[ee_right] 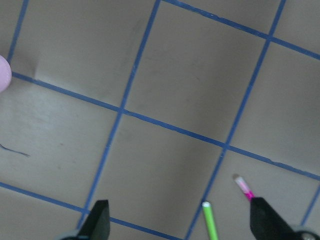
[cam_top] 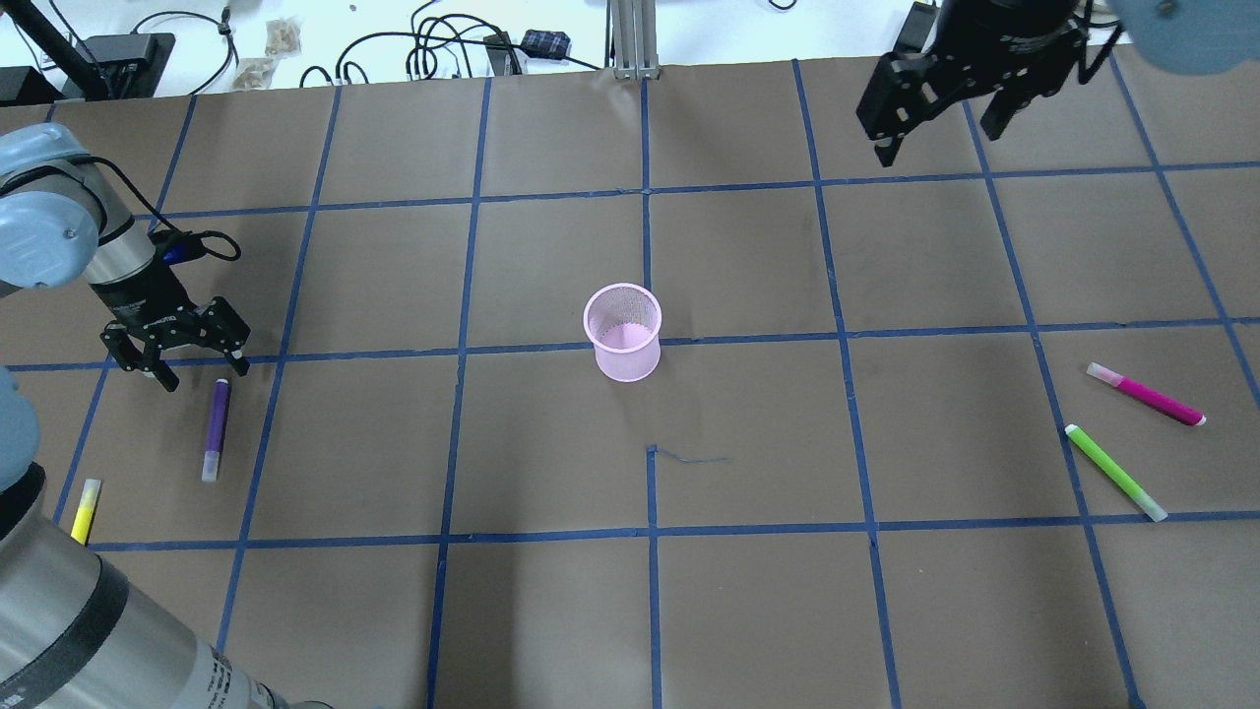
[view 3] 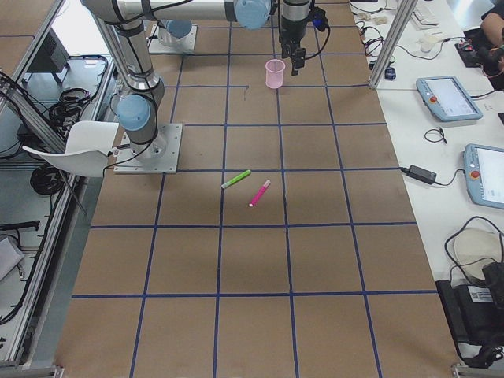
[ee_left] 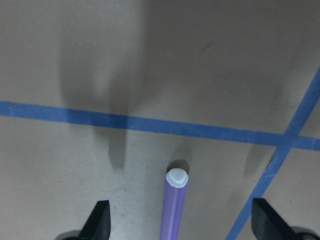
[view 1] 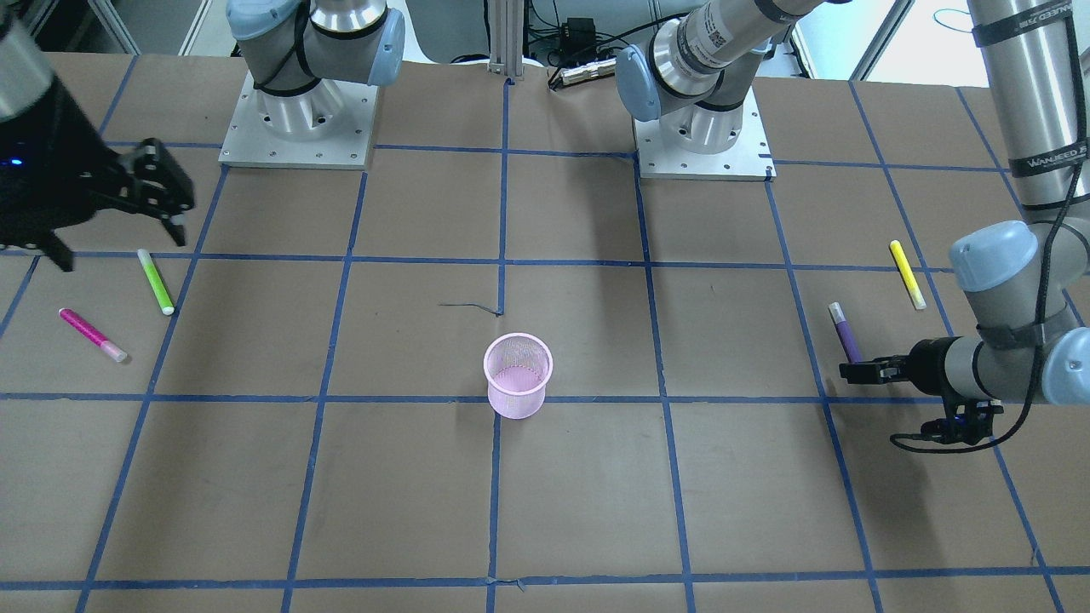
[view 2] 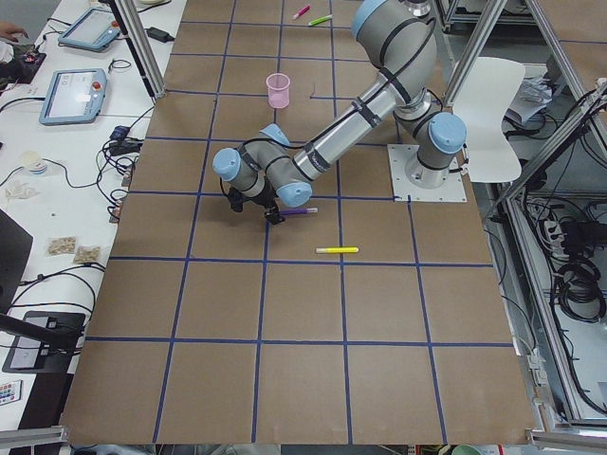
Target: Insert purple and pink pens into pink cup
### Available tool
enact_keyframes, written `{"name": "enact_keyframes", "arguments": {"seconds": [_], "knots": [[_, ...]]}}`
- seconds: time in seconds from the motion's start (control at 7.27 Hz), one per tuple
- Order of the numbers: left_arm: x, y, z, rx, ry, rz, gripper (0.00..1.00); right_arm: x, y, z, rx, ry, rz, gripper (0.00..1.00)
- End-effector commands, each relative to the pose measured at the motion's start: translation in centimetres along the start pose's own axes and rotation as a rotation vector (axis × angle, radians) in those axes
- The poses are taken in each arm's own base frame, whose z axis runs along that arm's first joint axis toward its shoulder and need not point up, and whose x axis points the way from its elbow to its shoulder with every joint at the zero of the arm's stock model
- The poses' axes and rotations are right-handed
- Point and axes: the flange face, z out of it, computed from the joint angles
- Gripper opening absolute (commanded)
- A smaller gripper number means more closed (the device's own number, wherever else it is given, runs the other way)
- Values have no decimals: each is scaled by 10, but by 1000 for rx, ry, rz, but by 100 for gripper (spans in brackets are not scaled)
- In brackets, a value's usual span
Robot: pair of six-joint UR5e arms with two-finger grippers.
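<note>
Currently the left gripper (cam_top: 204,374) stands low with fingers apart, astride one end of the purple marker pen (cam_top: 217,428). This pen lies flat on the brown papered desk (cam_top: 748,591), well to the robot's left of the pink mesh cup (cam_top: 622,331). The pink marker pen (cam_top: 1147,394) lies well to the cup's right, just beside a green highlighter pen (cam_top: 1115,472). The right gripper (cam_top: 935,143), likewise spread, hangs well clear of both.

Risks noted:
- An end-grip may let the purple pen swing or slip.
- A tilted pen could topple the cup, which looks light.
- The green pen may be caught by mistake.
</note>
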Motion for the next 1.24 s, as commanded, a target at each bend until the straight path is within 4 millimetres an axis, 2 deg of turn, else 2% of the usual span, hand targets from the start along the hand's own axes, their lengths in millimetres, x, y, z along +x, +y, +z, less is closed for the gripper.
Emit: {"name": "enact_keyframes", "arguments": {"seconds": [0.0,0.14,0.28,0.41,0.55,0.69,0.83,0.96,1.1], "knots": [[-5,-4,10,-11,14,1,79,136,75,13,-33,-16,-206,100],[-6,-5,11,-7,13,2,79,163,100,43,-43,-59,-346,100],[-4,-6,13,-5,27,-6,74,185,127,78,-18,-97,-389,100],[-4,-5,17,-11,29,-5,71,207,152,115,116,-102,-552,100],[-3,-6,17,8,22,-7,67,223,184,153,185,-102,-595,100],[-3,-5,15,12,21,-21,67,225,205,186,268,-121,-580,100],[-4,-5,18,10,24,-21,67,230,214,228,354,-112,-659,94],[-2,-4,18,9,22,-23,67,242,232,273,415,-164,-672,93],[-2,-2,15,14,19,-25,67,260,242,310,483,-175,-714,92]]}}
